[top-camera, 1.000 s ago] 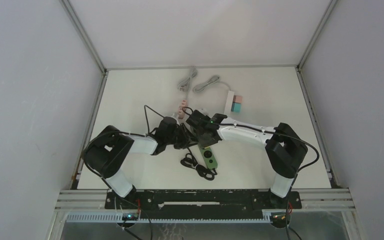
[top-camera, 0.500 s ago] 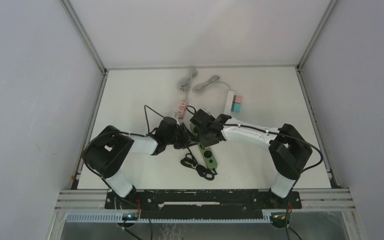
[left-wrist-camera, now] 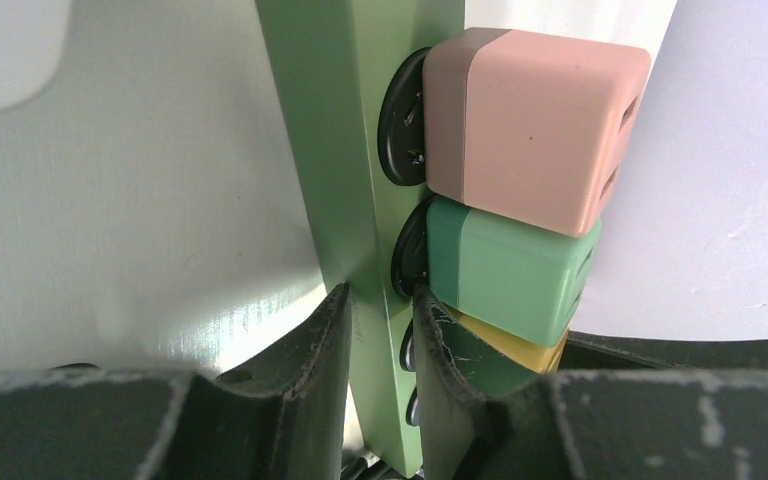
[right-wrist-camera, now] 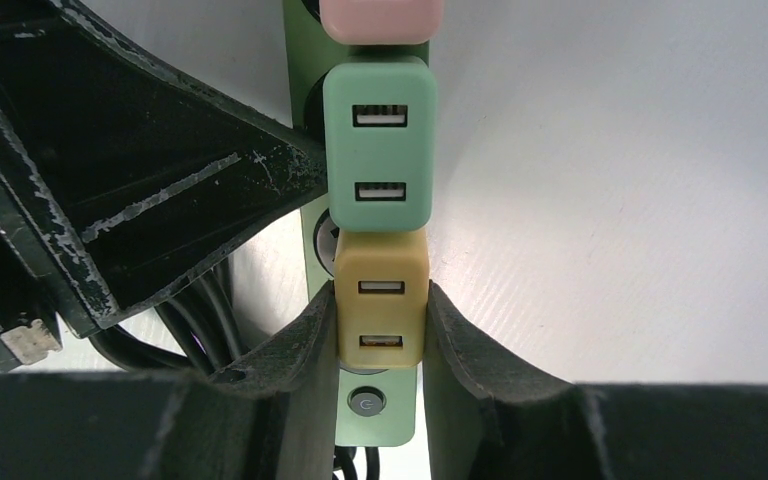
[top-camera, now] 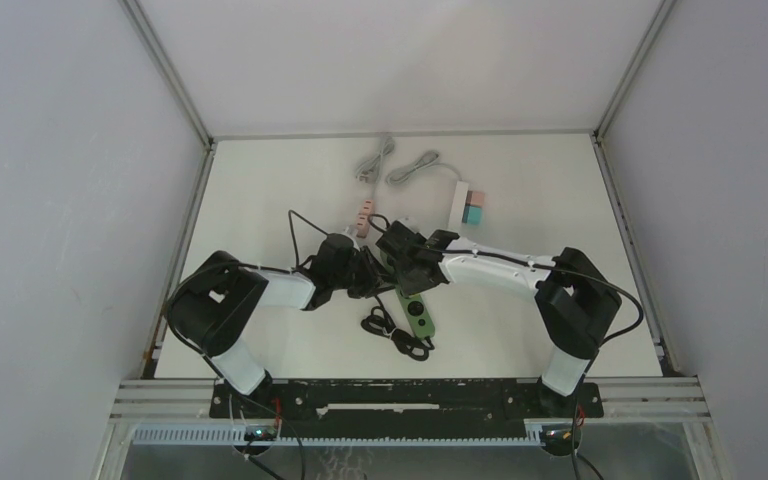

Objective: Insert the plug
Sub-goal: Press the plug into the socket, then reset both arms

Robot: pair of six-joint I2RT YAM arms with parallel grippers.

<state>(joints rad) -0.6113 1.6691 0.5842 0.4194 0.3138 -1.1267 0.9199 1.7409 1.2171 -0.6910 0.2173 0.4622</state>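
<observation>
We look down from overhead; our two wrist cameras, very close, share the green power strip (left-wrist-camera: pixel 332 150), running six to twelve o'clock.

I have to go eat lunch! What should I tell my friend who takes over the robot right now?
The left claw is shut on the green power strip.
The right claw is shut on the yellow plug, right below the green plug.
Done: the pink plug and the green plug sit in the strip.
Left: I cannot tell if the yellow plug is fully in. Probably press it home, then open both claws.
</observation>
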